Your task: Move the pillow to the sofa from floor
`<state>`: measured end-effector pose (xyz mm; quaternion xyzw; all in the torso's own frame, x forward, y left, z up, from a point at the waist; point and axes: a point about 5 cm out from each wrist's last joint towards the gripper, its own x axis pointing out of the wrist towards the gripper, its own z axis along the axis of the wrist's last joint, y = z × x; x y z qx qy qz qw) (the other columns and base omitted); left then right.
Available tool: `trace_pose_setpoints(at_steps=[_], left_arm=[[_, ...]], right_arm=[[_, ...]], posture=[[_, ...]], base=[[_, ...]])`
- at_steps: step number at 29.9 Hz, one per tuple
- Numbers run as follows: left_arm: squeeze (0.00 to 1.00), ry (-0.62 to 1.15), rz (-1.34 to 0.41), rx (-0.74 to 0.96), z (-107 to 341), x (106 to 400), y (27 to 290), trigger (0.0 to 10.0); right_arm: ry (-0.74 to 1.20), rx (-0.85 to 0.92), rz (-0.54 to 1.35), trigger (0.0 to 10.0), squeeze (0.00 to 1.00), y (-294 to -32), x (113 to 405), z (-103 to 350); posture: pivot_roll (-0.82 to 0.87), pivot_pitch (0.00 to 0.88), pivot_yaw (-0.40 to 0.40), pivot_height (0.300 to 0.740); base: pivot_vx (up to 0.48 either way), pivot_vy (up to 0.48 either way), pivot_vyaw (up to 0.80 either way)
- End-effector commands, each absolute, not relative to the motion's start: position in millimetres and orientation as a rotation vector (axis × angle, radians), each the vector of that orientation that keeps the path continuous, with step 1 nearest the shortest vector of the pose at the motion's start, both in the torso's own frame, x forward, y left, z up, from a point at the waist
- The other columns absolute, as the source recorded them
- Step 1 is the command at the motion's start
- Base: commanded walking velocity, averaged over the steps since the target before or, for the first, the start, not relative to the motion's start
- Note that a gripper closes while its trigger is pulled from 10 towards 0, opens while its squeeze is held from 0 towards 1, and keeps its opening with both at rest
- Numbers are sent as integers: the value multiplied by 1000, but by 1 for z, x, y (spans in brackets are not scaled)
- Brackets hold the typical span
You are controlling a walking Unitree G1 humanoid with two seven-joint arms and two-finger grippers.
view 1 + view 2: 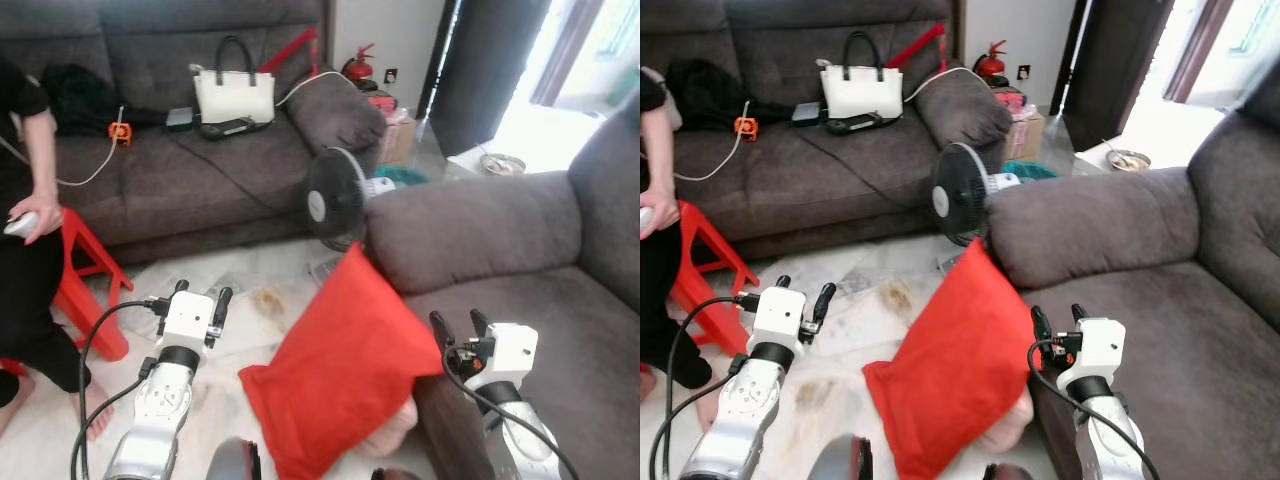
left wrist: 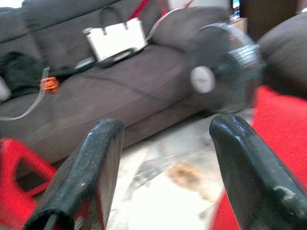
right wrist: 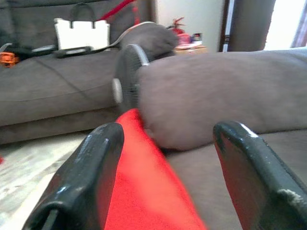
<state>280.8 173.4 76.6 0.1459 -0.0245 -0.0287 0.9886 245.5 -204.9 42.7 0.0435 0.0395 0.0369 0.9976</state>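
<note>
Two claws hang open and empty: left claw point(image 1: 197, 300) at nine o'clock of the red pillow point(image 1: 335, 370), right claw point(image 1: 459, 327) at three, by the sofa point(image 1: 530, 300).

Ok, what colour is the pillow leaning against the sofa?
Plain red; the pillow shows best in the left eye view.

home, living rm | grey sofas point(image 1: 200, 170) | handbag point(image 1: 234, 95) | floor fan point(image 1: 335, 200) | tiled floor point(image 1: 250, 290)
</note>
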Motion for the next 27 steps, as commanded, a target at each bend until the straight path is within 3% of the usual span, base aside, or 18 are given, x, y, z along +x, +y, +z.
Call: trace_pose_setpoints(at_steps=[1, 17, 27], left_arm=[[0, -57, -54, 313, 80, 283, 177, 10000], [0, -62, -51, 304, 80, 283, 177, 10000], [0, -64, -52, 305, 81, 283, 178, 10000]], right_arm=[[65, 93, 70, 10000, 0, -204, 248, 45], [64, 68, 81, 10000, 0, -204, 247, 45], [52, 69, 92, 10000, 0, -202, 246, 47]], posture=[[65, 0, -48, 636], [69, 0, -51, 636], [70, 0, -49, 636]], base=[[0, -446, 0], [0, -28, 0], [0, 0, 772]])
